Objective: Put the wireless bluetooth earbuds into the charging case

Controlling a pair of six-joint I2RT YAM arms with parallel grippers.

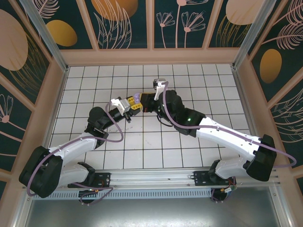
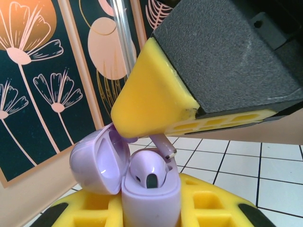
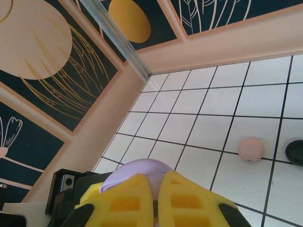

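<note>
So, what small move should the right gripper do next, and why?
Probably ease the right gripper down: the earbud it pinches hangs stem-first just above the open case, which the left gripper holds, beside a bud already seated.

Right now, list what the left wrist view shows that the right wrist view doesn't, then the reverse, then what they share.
Left wrist view: the inside of the open lilac case, clamped by the left gripper, a seated earbud in it, and a second earbud whose stem pokes out under a yellow jaw. Right wrist view: a pink case and a black case on the tiled floor. Both: the lilac case, the right gripper with jaws shut, tiled floor, patterned wall.
</note>
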